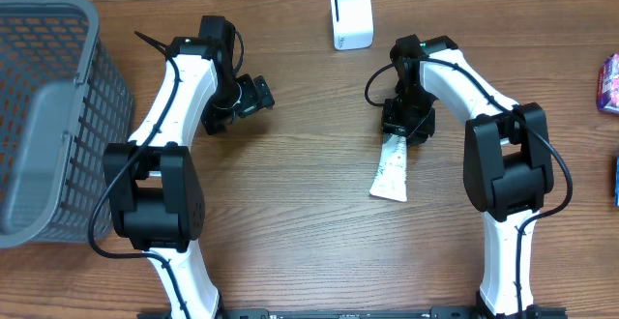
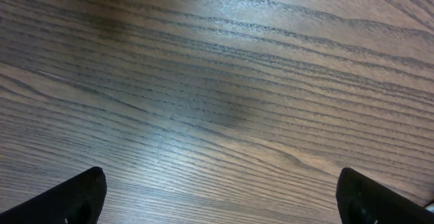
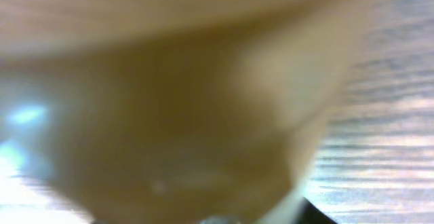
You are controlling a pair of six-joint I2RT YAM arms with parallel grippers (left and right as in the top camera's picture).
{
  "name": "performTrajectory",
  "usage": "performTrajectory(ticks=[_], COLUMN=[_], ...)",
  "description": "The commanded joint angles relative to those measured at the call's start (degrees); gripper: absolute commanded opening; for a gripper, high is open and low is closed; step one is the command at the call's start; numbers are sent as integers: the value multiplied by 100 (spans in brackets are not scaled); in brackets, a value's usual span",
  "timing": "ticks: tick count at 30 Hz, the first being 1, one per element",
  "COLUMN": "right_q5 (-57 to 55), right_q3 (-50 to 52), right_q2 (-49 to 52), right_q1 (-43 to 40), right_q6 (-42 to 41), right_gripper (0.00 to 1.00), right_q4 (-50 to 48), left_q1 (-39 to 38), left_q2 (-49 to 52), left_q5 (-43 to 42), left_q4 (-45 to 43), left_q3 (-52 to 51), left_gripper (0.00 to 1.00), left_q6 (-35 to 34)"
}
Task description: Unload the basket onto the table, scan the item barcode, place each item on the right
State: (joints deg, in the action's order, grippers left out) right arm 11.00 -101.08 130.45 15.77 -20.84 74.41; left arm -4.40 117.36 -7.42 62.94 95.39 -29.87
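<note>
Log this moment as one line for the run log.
packet: tilted up off table | left claw: open over table | right claw: at packet's top end, grip unclear | scanner: upright, apart

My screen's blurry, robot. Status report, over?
Left gripper open, empty. Right gripper at top end of white packet, grip unclear. Nothing blocking the scanner. Over.

You can pass down the middle of the table [image 1: 309,251], up to the packet [image 1: 391,169] right of centre. The scanner [image 1: 351,15] stands at the far edge; the basket [image 1: 102,106] walls off the left, packages [image 1: 607,83] the right.
</note>
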Motion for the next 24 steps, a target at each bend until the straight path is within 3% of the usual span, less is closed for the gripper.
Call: performTrajectory(ticks=[1,11,17,24], right_q5=[22,-63,-66,-63], right_q3=[-92,-452,-1268,-2057], right_q2=[-155,-155,-155,-155], right_q1=[-11,-11,-13,-13], right_q6=[-15,-15,-13,-413], right_gripper=[37,21,15,12], right_q4=[-17,-22,-151,-1379], left_q1=[-11,-11,-11,-11], left_q2=[28,28,28,28], left_q5=[57,57,33,39], left_q4=[-17,-17,-81,-409], left_q3=[33,33,33,33], left_gripper=[100,100,100,100], left_q6=[50,50,37,-168])
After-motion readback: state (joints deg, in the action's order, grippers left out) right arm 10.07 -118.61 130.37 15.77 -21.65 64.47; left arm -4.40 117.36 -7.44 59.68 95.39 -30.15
